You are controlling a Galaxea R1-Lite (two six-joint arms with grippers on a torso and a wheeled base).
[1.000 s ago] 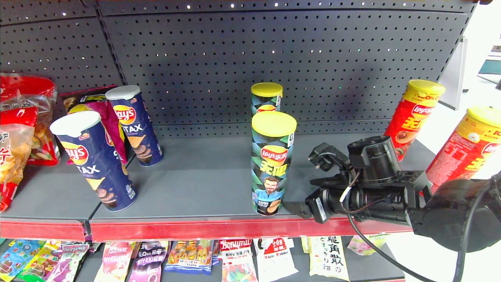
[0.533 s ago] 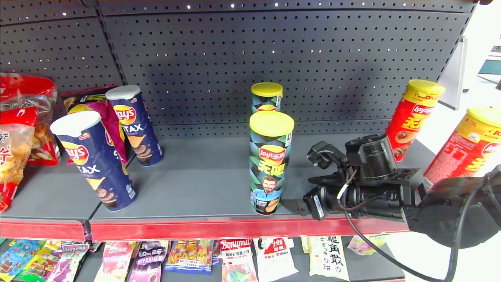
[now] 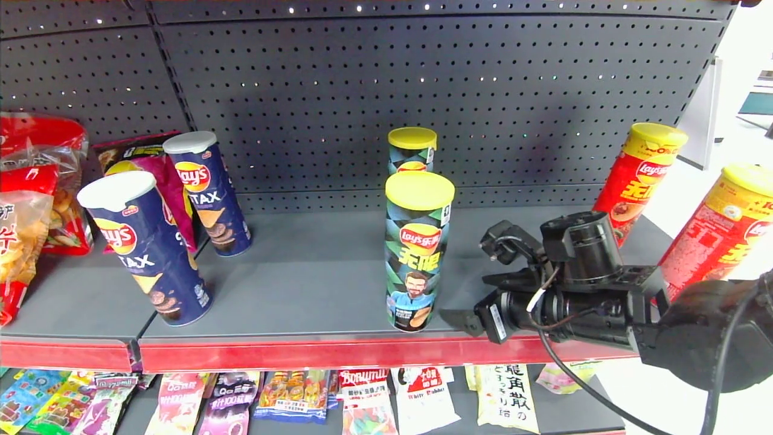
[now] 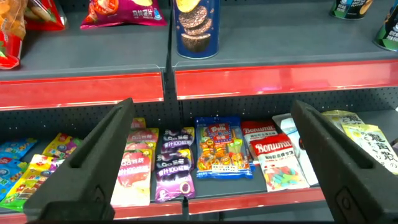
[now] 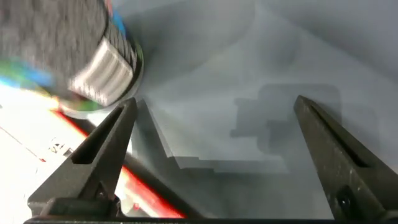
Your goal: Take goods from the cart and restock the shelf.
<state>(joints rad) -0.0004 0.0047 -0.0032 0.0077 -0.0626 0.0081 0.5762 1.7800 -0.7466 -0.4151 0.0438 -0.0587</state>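
A teal chips can (image 3: 418, 254) with a yellow lid stands upright near the front edge of the grey shelf (image 3: 314, 284), and a second like it (image 3: 411, 150) stands behind. My right gripper (image 3: 465, 299) lies just right of the front can, low over the shelf. In the right wrist view the gripper (image 5: 214, 106) is open, with bare shelf between its fingers and the can's base (image 5: 93, 62) just outside one finger (image 5: 106, 149). My left gripper (image 4: 211, 112) is open and holds nothing, in front of the lower shelf's snack packets (image 4: 217, 149).
Two blue cans (image 3: 148, 248) (image 3: 208, 193) and snack bags (image 3: 36, 199) fill the shelf's left part. Two red cans (image 3: 640, 178) (image 3: 718, 229) stand at the right end, behind my right arm. Bare shelf lies between the blue cans and the teal can.
The front teal can shifted a little to the left, then stayed put. My right gripper has since drawn back slightly to the right, away from it.
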